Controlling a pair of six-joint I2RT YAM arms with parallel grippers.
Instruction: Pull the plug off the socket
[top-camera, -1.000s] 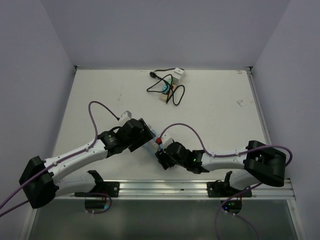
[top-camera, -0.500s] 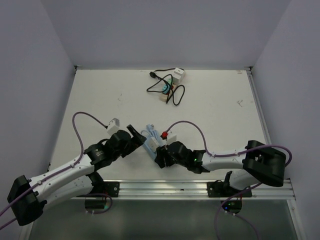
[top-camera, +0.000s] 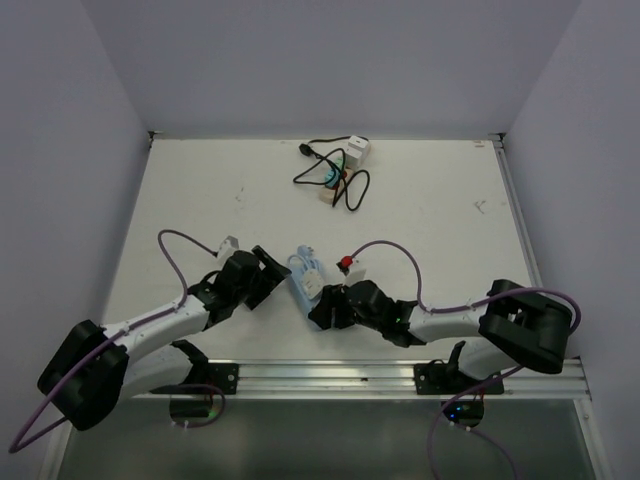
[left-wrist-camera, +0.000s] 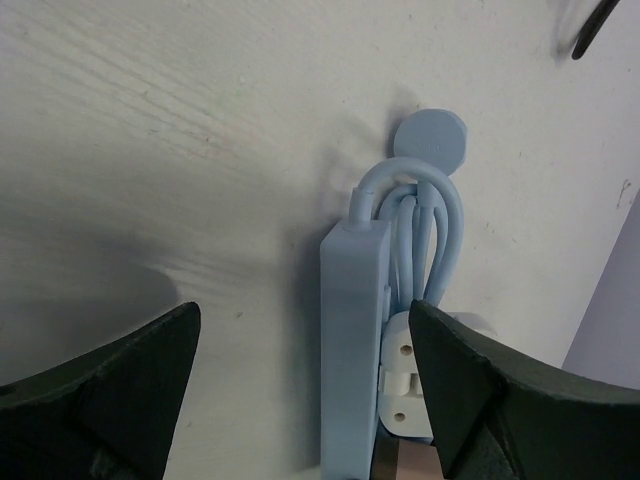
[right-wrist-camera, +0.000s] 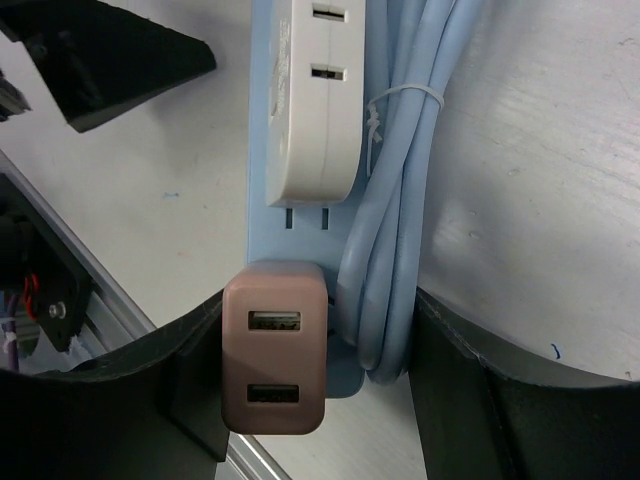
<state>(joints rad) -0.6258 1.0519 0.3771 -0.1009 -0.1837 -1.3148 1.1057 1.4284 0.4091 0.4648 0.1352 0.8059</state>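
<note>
Cream narrow power strip with black cord (top-camera: 328, 193) sits far across the surface (top-camera: 200, 190), yet the released left claw (left-wrist-camera: 303, 315) and right claw (right-wrist-camera: 318, 310), grip unclear, flank the light blue power strip (left-wrist-camera: 350, 330), risking a wrong pull.

- Soft, even overhead light is filling the top view; the white painted tabletop (top-camera: 440, 230) is looking bright, without glare.
- In the left wrist view, the light blue plastic power strip (left-wrist-camera: 350, 340) is casting a faint grey shadow to its left.
- The black fingers (left-wrist-camera: 110, 400) of the left gripper (left-wrist-camera: 303, 310) are blurring at their near edges and shading the tabletop beside them.
</note>
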